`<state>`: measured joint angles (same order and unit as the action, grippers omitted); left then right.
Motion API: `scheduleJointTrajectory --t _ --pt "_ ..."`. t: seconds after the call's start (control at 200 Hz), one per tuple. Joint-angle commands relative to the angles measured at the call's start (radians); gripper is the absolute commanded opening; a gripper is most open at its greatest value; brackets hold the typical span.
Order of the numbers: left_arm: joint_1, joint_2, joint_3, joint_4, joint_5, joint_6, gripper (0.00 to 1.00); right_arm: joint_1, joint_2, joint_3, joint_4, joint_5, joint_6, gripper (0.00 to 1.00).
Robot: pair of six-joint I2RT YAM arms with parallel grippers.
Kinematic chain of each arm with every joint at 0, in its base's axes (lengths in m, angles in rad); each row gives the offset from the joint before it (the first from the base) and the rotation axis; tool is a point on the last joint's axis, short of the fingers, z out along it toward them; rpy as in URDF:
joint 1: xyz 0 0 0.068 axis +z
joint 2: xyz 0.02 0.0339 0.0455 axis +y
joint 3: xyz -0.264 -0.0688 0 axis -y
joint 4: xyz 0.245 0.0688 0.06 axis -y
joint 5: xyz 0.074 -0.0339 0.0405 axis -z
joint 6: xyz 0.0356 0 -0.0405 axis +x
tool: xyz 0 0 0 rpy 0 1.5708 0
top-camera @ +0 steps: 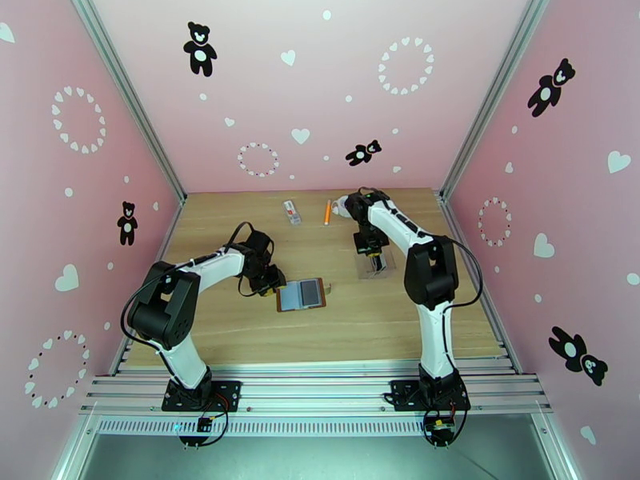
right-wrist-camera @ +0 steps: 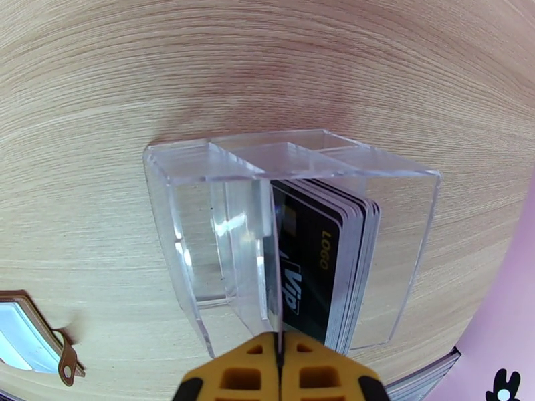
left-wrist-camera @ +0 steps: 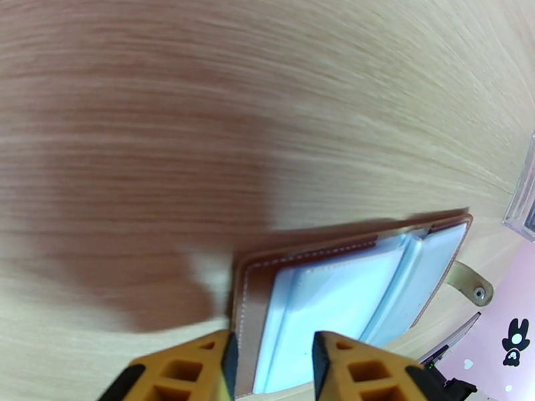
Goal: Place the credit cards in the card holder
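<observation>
The brown card holder (top-camera: 302, 295) lies open on the table, its grey-blue pockets (left-wrist-camera: 334, 309) facing up and its snap tab (left-wrist-camera: 471, 283) pointing right. My left gripper (top-camera: 272, 280) is open, and its yellow fingers (left-wrist-camera: 200, 372) straddle the holder's left edge. A stack of credit cards (right-wrist-camera: 328, 262) stands upright in a clear plastic stand (right-wrist-camera: 200, 215); the front one is dark with gold lettering. My right gripper (right-wrist-camera: 277, 369) hangs over the stand (top-camera: 376, 264), shut on the near edge of the front dark card. A corner of the card holder (right-wrist-camera: 17, 325) shows at the lower left.
A small white-and-red packet (top-camera: 292, 211) and an orange pen (top-camera: 327, 211) lie near the back wall. Pink walls close in the table on three sides. Bare wood stretches in front of the holder and the stand.
</observation>
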<state>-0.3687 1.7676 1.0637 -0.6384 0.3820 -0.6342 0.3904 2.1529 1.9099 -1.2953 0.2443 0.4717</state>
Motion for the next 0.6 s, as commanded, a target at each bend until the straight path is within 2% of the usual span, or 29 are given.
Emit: scheduleJointTrajectory --t 0.0,0.24,0.46,0.596 --pt "0.004 0.017 0.030 -0.017 0.011 0.021 0.36 -0.001 -0.061 0.032 -0.034 -0.028 0.008 0.00" --pt "0.004 -0.010 0.028 -0.015 0.012 0.019 0.36 -0.001 -0.136 0.064 -0.049 -0.093 0.078 0.00" --pt "0.004 -0.036 0.046 -0.014 0.034 0.012 0.36 0.008 -0.206 -0.011 0.016 -0.323 0.274 0.00" --pt "0.004 -0.047 0.060 -0.011 0.063 0.004 0.36 0.063 -0.202 -0.054 0.077 -0.445 0.393 0.00"
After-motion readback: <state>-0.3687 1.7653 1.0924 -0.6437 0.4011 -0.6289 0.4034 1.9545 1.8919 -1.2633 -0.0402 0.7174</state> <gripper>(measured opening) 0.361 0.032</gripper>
